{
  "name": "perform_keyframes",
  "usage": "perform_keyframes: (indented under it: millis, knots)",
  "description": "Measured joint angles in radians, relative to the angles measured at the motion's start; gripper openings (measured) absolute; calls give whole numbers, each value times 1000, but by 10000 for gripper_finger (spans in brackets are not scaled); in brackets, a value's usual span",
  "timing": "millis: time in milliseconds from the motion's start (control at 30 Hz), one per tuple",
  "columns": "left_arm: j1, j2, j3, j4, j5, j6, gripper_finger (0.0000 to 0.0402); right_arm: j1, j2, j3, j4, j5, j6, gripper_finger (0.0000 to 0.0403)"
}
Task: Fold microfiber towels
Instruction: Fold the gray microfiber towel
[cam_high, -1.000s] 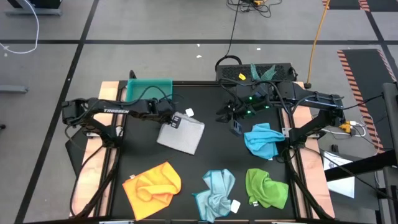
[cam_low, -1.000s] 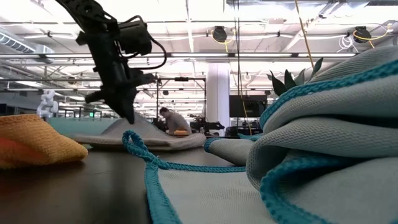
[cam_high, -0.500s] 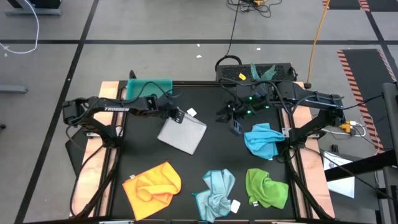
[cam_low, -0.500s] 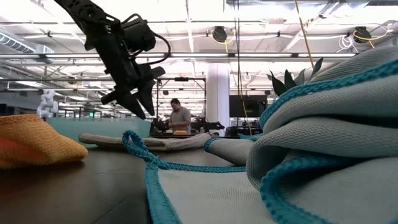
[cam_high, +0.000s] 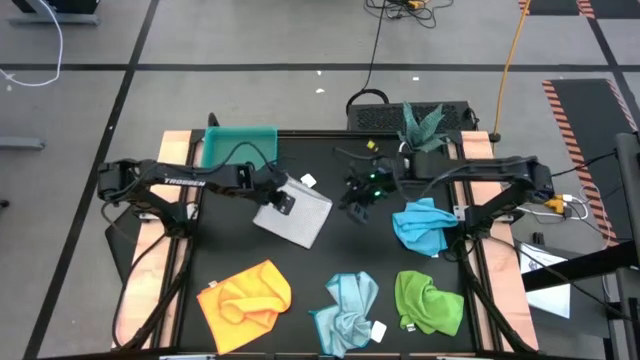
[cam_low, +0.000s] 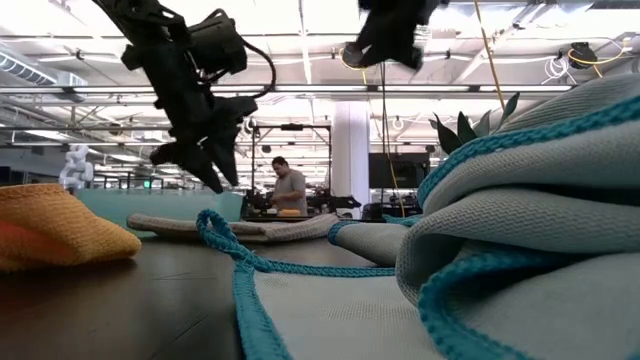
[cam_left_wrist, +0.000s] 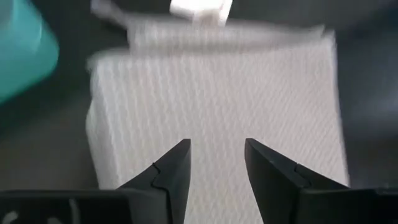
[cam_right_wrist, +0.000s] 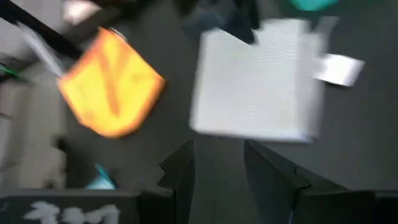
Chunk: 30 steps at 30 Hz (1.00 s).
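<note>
you will find the left gripper (cam_high: 283, 197) over the near-left edge of the white-grey towel (cam_high: 295, 215), which lies folded flat on the black table (cam_high: 230, 245) left of centre, its small white tag (cam_high: 306, 181) sticking out at the far corner. in the left wrist view the fingers (cam_left_wrist: 177, 168) stand parted with a clear gap, nothing between them, and the white-grey towel (cam_left_wrist: 217, 106) fills the space beyond them; the left gripper is released. in the low view the left gripper (cam_low: 205, 165) hangs above the towel (cam_low: 230, 224) without touching it. the right gripper (cam_high: 358, 202) is out over the middle of the table, just right of the white-grey towel and apart from it. in the right wrist view its fingers (cam_right_wrist: 180, 171) are parted and empty, so you can read it as released as well; beyond them you see the white-grey towel (cam_right_wrist: 255, 87) and the yellow-orange towel (cam_right_wrist: 112, 81). locate the remaining cloths as follows: the bright blue towel (cam_high: 422, 226) lies crumpled at the right side, the yellow-orange towel (cam_high: 246, 297) at the near left, the pale blue towel (cam_high: 347, 304) at the near centre, and the green towel (cam_high: 428, 302) just to its right. the teal tray (cam_high: 238, 143) sits at the far-left corner of the table, near the left arm.
</note>
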<state>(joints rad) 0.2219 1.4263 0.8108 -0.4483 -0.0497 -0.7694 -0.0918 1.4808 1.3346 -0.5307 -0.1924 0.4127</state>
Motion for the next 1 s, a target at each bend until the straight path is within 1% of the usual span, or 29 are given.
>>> perform_keyframes:
  millis: [67,100,167,200,267,333,467,667,767,1000]
  knots:
    - [-34,-4,0,-21,0,-23,154,-6,24,-99,234,-75,57,128]
    - [-51,-8,0,-29,0,-33,154,-7,40,-139,324,-96,80,127]
    - [-80,-14,0,-59,-3,-51,154,-7,87,-192,438,-99,101,124]
    - [-93,-15,0,-56,-8,-59,154,-6,112,-204,468,-94,103,120]
    - [-114,-14,0,-60,-25,-77,154,-6,167,-208,466,-71,97,108]
    - [-127,-20,0,-61,-29,-83,154,-7,225,-199,471,-70,81,94]
    - [-139,-21,0,-80,-34,-102,154,-4,328,-159,475,-48,40,65]
    - [-151,-37,0,-77,-32,-109,154,-3,426,-86,472,-12,-25,8]
    - [-153,-72,0,-75,-36,-120,154,-3,446,-68,472,35,-40,6]
    - [-153,-186,0,-81,-118,-133,154,-8,450,-67,398,121,-89,1]
